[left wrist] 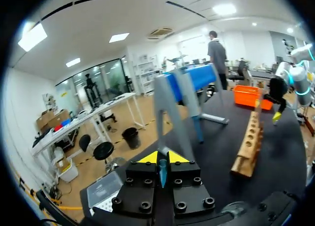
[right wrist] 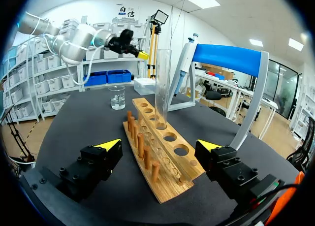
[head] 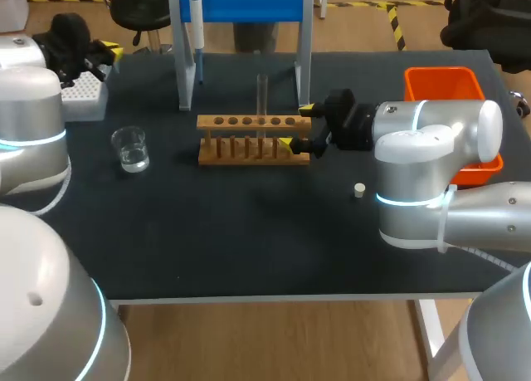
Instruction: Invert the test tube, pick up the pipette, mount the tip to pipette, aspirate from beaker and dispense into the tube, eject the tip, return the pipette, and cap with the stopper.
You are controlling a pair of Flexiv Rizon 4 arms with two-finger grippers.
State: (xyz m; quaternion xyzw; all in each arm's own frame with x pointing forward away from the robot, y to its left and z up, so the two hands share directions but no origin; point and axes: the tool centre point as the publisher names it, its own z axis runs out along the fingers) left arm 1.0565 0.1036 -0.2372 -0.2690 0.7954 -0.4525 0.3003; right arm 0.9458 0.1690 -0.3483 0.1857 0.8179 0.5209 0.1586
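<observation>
A wooden rack [head: 249, 140] stands mid-table with a clear test tube [head: 262, 99] upright in one of its holes. My right gripper [head: 296, 127] is open at the rack's right end, one yellow tip on each side of it. In the right wrist view the rack [right wrist: 172, 137] lies between the open fingers [right wrist: 106, 149] and the tube [right wrist: 162, 88] rises ahead. The pipette [head: 196, 16] hangs on the blue stand [head: 249, 3]. My left gripper [left wrist: 160, 158] is shut, up above the tip box [head: 83, 95]. Beaker [head: 131, 148] sits left of the rack, stopper [head: 358, 190] to its right.
An orange bin [head: 444, 86] sits at the back right, partly behind my right arm. The stand's grey legs [head: 185, 74] flank the space behind the rack. Open dark table surface [head: 249, 232] stretches in front of the rack.
</observation>
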